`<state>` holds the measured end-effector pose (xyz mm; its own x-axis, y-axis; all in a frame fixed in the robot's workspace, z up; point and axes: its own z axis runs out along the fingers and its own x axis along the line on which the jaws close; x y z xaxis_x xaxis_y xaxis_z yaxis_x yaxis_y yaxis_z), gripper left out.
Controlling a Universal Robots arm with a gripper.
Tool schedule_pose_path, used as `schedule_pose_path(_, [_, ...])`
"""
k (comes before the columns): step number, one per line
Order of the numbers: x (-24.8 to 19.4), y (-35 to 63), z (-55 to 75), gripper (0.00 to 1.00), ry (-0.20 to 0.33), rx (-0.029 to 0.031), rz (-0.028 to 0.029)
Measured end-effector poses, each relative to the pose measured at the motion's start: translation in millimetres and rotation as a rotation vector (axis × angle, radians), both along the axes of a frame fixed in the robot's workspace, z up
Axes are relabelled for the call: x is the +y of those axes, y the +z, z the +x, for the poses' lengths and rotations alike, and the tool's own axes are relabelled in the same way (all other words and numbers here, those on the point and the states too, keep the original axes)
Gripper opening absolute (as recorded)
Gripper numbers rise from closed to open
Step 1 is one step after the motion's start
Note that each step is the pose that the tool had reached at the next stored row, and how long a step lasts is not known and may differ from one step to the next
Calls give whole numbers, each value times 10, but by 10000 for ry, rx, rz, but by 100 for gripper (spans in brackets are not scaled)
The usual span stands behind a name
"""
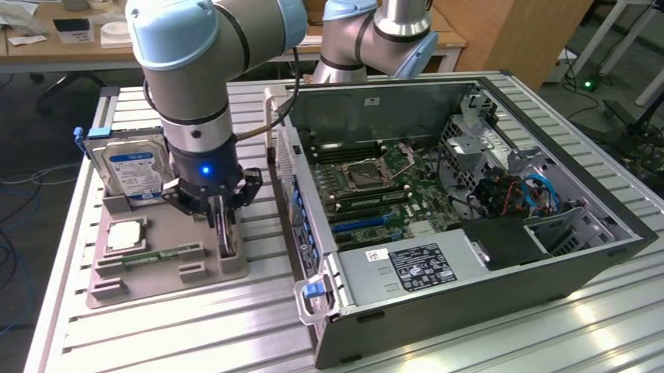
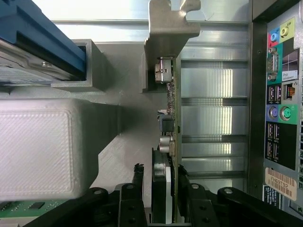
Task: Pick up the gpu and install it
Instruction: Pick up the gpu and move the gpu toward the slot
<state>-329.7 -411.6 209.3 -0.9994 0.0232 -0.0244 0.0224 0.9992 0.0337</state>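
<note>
The gpu (image 1: 225, 230) stands on its edge in a slot of the grey holder block (image 1: 176, 273), between the hard drive and the computer case. In the wrist view the gpu (image 2: 171, 118) appears edge-on, thin and dark, with its silvery bracket (image 2: 173, 28) at the far end. My gripper (image 1: 218, 205) is lowered over the card's near end. There my gripper (image 2: 160, 191) straddles the card, one black finger (image 2: 137, 182) on each side. The gripper is part shut around the card, likely gripping it. The card still rests in its slot.
A silver hard drive (image 1: 130, 167) with a blue-white label stands upright in the holder. A processor chip (image 1: 124, 235) and a green memory stick (image 1: 161, 255) lie beside it. The open computer case (image 1: 581, 256) with its motherboard (image 1: 384, 186) is on the exterior view's right, with rear ports (image 2: 279, 109) close by.
</note>
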Motion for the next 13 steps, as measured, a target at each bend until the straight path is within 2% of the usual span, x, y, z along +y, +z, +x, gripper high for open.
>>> schedule_pose_path(3, [0,-1,1,38,-1,-1,0])
schedule_pose_path(4, [0,-1,1,31,-1,-1,1])
schedule_pose_path(13, [0,-2,23,31,3,0,-1])
